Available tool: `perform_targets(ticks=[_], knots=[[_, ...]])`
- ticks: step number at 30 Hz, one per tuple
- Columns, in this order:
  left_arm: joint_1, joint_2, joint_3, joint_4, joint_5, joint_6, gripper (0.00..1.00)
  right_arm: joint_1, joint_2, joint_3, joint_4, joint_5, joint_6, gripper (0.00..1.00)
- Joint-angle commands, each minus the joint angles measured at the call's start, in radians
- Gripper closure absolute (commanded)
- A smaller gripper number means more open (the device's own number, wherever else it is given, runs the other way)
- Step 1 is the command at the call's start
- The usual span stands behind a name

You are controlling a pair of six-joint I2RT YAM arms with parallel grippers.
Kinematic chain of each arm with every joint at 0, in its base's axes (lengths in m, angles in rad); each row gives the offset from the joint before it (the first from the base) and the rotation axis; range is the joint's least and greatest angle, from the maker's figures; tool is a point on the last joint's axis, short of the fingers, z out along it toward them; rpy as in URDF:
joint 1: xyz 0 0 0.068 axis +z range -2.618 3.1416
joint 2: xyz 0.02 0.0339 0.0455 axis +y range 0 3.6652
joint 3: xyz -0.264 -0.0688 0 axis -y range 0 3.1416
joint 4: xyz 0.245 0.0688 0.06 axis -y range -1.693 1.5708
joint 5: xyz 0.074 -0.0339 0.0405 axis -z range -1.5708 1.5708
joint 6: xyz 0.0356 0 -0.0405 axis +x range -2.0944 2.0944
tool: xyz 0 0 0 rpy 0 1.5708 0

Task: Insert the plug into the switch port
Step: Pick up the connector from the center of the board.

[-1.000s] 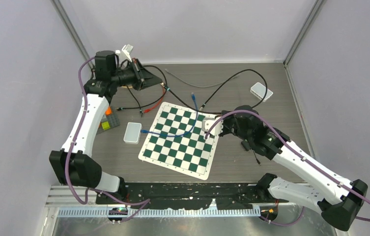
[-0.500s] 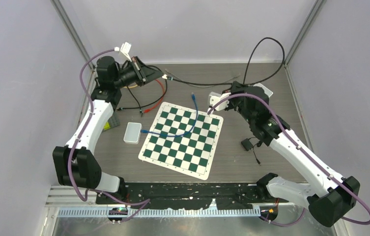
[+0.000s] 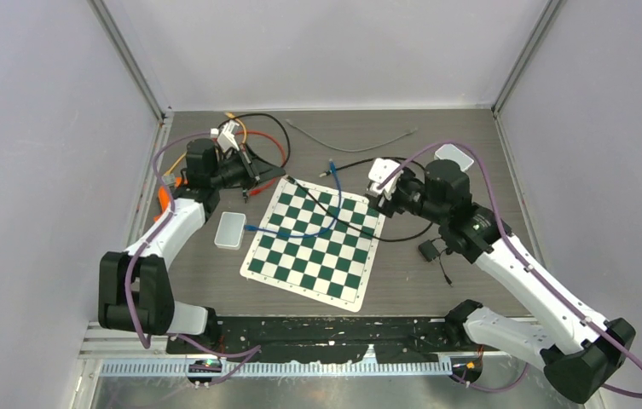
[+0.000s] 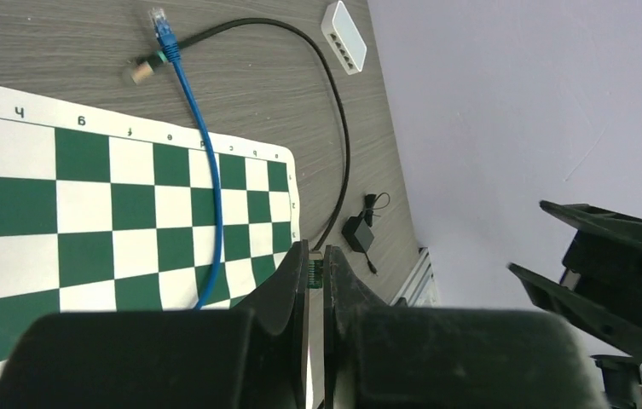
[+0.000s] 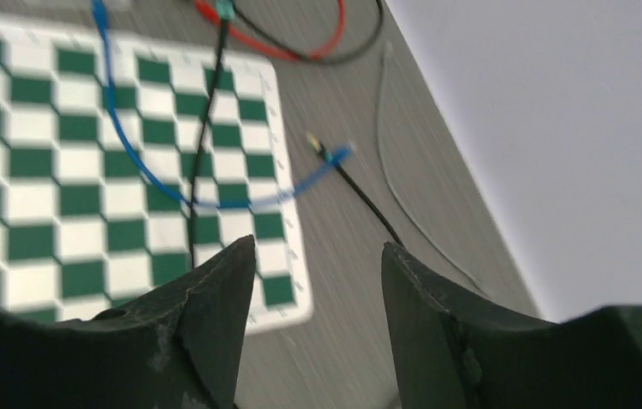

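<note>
- My left gripper (image 4: 315, 256) was at the far left of the table (image 3: 436, 123), with its tips by the far left corner of the chess mat (image 3: 309, 256).
- Its fingers were pressed fully together. The black cable (image 4: 341, 145) ran straight into the tips, so I had that cable's end pinched. I could not tell what kind of end it was.
- From there the black cable crossed the mat toward its right edge and looped back. Its other, beige-tipped end lay on the table just beside the blue cable's end.
- My right gripper (image 5: 317, 247) was at the far right corner of the mat, its fingers spread wide with nothing between them.
- A plug, on the end of the blue cable (image 4: 202, 162), lay on bare table just beyond the mat's far edge, between my two grippers.
- The blue cable ran from that plug toward me across the squares and then bent left. Its other end lay just off the mat's left edge, beside a small white box (image 3: 230, 230).
- The switch (image 4: 344, 36) sat at the far right of the table, close behind my right wrist and well apart from the plug. A row of ports showed along one of its sides.
- A black power adapter (image 4: 357, 233) lay on the table just right of the mat.
</note>
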Motion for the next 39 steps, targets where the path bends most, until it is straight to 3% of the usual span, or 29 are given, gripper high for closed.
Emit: perform_targets(ticks=[1,10,16,23,29,36,39], knots=[[0.001,-0.04,-0.02,0.111,0.011,-0.006,1.0,0.013,0.119,0.023,0.29,-0.251,0.486,0.41],[0.001,-0.064,-0.094,0.155,0.025,-0.056,1.0,0.071,0.407,-0.016,0.753,-0.325,0.615,0.42],[0.001,-0.074,-0.117,0.188,0.033,-0.089,1.0,0.14,0.611,0.08,0.758,-0.267,0.601,0.45],[0.001,-0.096,-0.137,0.182,0.032,-0.098,1.0,0.195,0.698,0.085,0.848,-0.119,0.515,0.55],[0.001,-0.103,-0.138,0.166,0.033,-0.095,1.0,0.212,0.712,0.055,0.935,-0.091,0.488,0.77],[0.003,-0.109,-0.134,0.117,0.029,-0.076,1.0,0.225,0.7,0.028,0.997,-0.075,0.465,0.84],[0.003,-0.113,-0.132,0.101,0.021,-0.061,1.0,0.227,0.701,0.031,0.994,-0.082,0.461,0.76]])
